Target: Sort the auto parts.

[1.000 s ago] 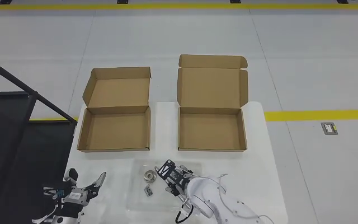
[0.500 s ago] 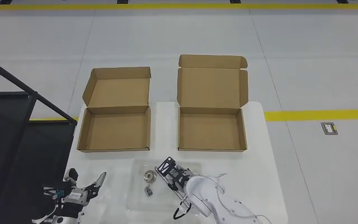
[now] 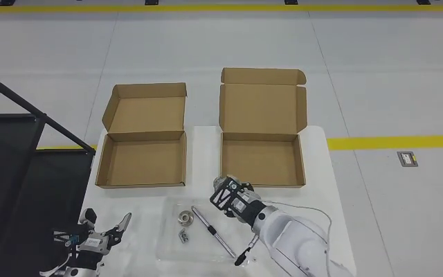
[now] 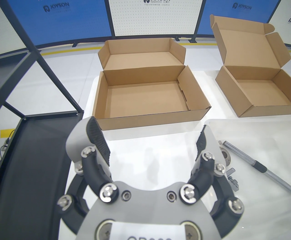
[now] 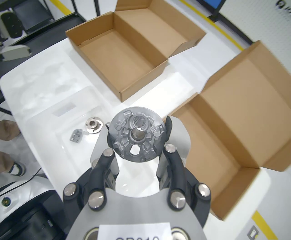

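The white surface [image 3: 315, 201] carries two open cardboard boxes side by side along its far half, the left box [image 3: 140, 159] and the right box [image 3: 261, 163], each with its lid flap standing up behind it and its floor bare. Nearer the robot lies a clear plastic tray [image 3: 169, 249]. In it, a long metal rod [image 3: 213, 232] rests at a slant. Just beside the rod's upper end sits a small flanged hub [image 3: 185, 218], with a small flat bracket [image 3: 183, 236] close by. The right end effector [image 5: 138, 131] is clamped on a round dark-grey disc part [image 5: 136, 138] with a central bore and cast ribs, gripping it by opposite edges. In the top view this end effector [image 3: 232, 196] holds the part above the surface, between the tray's far edge and the front wall of the right box. The left end effector [image 4: 147, 130] hangs with its fingers spread wide apart and nothing between them, at the near left corner of the surface [image 3: 107, 220], next to a black metal rack [image 3: 41, 173]. Around the surface the floor [image 3: 208, 55] is pale grey, crossed by yellow lines [image 3: 387, 143]. Blue panels and a white pegboard [image 4: 154, 16] stand behind the boxes.
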`<state>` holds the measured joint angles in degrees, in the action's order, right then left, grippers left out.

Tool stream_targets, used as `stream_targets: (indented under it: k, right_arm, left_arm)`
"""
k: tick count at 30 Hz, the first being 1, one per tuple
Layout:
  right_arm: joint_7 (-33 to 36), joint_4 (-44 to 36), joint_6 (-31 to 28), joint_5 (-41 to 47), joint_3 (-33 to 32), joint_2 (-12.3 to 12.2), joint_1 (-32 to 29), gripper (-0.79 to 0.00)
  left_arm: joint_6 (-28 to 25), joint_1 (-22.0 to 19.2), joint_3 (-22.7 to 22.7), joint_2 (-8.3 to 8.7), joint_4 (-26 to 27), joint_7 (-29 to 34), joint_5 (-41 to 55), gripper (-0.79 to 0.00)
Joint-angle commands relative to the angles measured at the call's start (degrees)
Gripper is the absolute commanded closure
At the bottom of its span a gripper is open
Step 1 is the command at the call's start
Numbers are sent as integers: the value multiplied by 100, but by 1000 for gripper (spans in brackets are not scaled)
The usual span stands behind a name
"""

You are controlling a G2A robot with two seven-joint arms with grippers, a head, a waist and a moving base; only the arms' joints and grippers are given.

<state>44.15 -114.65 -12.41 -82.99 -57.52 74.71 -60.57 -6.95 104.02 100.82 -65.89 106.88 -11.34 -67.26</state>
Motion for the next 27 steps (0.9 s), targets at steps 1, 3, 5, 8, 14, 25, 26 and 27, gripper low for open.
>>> stream_targets:
  k: [1,3,5,8,14,25,26,27]
  right_arm:
    - [58,6,11,24,-40,1,21,0]
    - [58,6,11,24,-40,1,21,0]
    - [58,6,11,24,-40,1,21,0]
    - [58,6,11,24,-40,1,21,0]
    - [255,1023,637,742,-109,116,389,0]
    - [208,4543,1366,1958,427,613,2536,0]
    - [154,4799,1339,2006,496,657,2675,0]
    - [121,5047,1324,2006,582,702,2811,0]
  left_arm:
    - [0,0,0,0,0,0,0,-785]
    - [0,0,0,0,0,0,0,-785]
    - [0,0,0,0,0,0,0,-785]
    - [0,0,0,0,0,0,0,-785]
    - [0,0,0,0,0,0,0,-785]
    - [0,0,0,0,0,0,0,-785]
    - [0,0,0,0,0,0,0,-785]
    - [0,0,0,0,0,0,0,-785]
